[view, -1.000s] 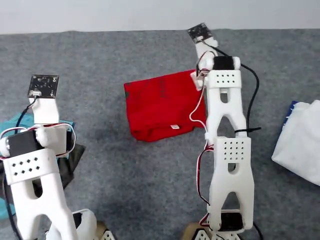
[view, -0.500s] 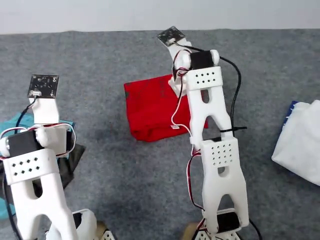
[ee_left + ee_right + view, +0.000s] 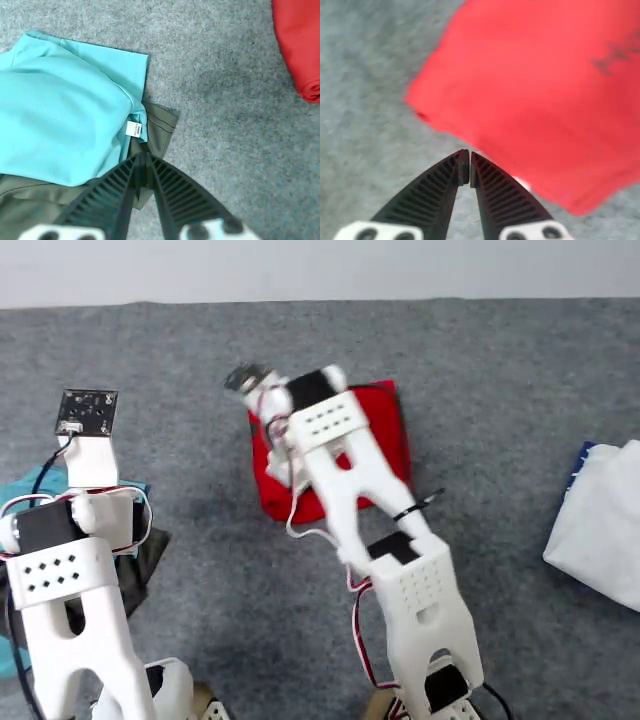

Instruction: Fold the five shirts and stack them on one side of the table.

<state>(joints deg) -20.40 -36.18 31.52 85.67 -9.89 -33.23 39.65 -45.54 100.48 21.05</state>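
Observation:
A folded red shirt (image 3: 392,430) lies at the table's middle back, and my right arm (image 3: 340,460) stretches across it. In the right wrist view my right gripper (image 3: 468,156) is shut and empty, hovering just off the red shirt's (image 3: 545,95) edge over grey table. At the left side a teal shirt (image 3: 60,115) lies on an olive shirt (image 3: 161,125). My left gripper (image 3: 145,160) is shut with nothing in it, above the edge of that pile. The left arm (image 3: 70,560) covers most of the teal shirt (image 3: 20,490) in the high view.
A white shirt (image 3: 605,520) with a blue piece (image 3: 580,455) beneath it lies at the right edge. The grey felt table (image 3: 200,590) has open room between the arms and along the back. The red shirt's corner (image 3: 300,45) appears in the left wrist view.
My right arm has swung left across the red shirt, from its far right corner to its left edge. The left arm has stayed still.

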